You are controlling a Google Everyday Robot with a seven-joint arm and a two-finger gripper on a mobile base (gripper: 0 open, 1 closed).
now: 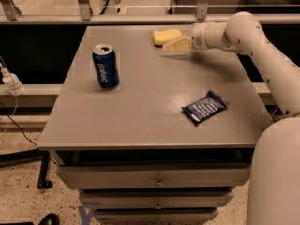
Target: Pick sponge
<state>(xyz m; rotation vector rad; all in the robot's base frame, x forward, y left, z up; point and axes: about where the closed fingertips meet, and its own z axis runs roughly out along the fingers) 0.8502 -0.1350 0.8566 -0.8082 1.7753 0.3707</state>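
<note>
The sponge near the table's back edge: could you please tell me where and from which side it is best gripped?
Grip the sponge across its narrow middle, probably from the front right, where the gripper hovers close by. It lies flat with its long axis left to right, so its short width suits a pinch.

I record the grey rectangular table top [140,111] as matt and faintly grainy, with a dull sheen near its middle. The blue metal drink can [105,68] has a glossy wall and a bright lid. The dark blue snack packet [205,107] looks like crinkled, shiny foil. The small pale yellow foam sponge [164,35] reads soft and matt. The pale yellow gripper [168,46], just beside the sponge at the table's far side, looks smooth and matt. The white arm casing [262,46] looks like smooth plastic.
</note>
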